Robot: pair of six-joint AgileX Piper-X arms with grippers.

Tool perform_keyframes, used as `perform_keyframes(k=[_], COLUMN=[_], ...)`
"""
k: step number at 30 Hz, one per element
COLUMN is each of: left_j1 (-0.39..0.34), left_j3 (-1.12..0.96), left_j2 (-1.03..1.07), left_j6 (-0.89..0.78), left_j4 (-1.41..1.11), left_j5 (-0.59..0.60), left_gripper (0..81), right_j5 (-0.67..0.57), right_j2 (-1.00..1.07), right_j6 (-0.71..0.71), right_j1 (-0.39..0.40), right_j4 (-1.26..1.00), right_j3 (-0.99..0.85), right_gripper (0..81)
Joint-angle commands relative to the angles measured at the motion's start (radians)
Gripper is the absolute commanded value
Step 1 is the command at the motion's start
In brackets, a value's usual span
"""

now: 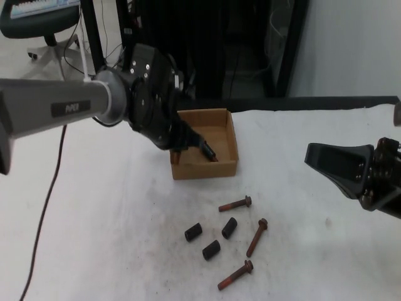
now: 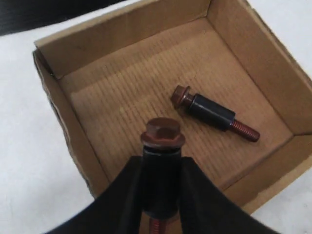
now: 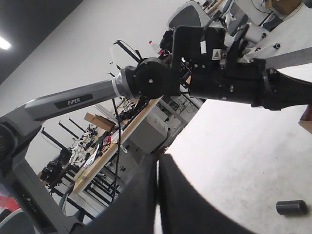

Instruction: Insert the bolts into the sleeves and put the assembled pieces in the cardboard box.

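My left gripper point(image 2: 161, 195) hangs over the cardboard box point(image 2: 122, 39), shut on an assembled piece point(image 2: 162, 161), a black sleeve with a rusty bolt head sticking out. A second assembled piece point(image 2: 209, 112) lies on the box floor. In the high view the left gripper point(image 1: 188, 143) is above the box point(image 1: 225, 166). On the white bench in front of the box lie three loose bolts point(image 1: 235, 204) point(image 1: 257, 237) point(image 1: 235, 274) and three black sleeves point(image 1: 193, 232) point(image 1: 229, 227) point(image 1: 211, 249). My right gripper point(image 3: 157, 190) is shut on nothing, raised at the right point(image 1: 313, 155).
The white bench cover has open room left and right of the loose parts. A cable point(image 1: 47, 200) runs down the left side. The bench's dark back edge point(image 1: 313, 100) lies behind the box. One sleeve point(image 3: 291, 207) shows in the right wrist view.
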Motion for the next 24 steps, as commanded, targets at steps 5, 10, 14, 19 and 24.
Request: perform_keyframes(k=[5, 10, 14, 19, 24], left_j1=[0.000, 0.000, 0.000, 0.000, 0.000], left_j3=[-0.019, -0.033, -0.032, -0.039, -0.079], left_j2=[0.015, 0.023, 0.023, 0.023, 0.018], left_j6=[0.007, 0.007, 0.046, 0.048, -0.028], left_j4=[-0.072, -0.085, -0.087, -0.085, -0.054], left_j5=[-0.002, 0.031, 0.076, 0.082, 0.080], left_gripper=[0.1, 0.1, 3.6, 31.5, 37.6], right_j5=[-0.006, -0.012, -0.013, -0.022, -0.029], right_j2=[-0.009, -0.009, -0.009, -0.009, -0.009], right_j6=[-0.010, -0.009, -0.001, 0.008, 0.014], right_j1=[0.001, 0.001, 0.001, 0.001, 0.001], right_j4=[-0.005, -0.005, -0.005, -0.005, -0.005], right_j3=[0.000, 0.000, 0.000, 0.000, 0.000], right_gripper=[0.8, 0.8, 0.8, 0.8, 0.8])
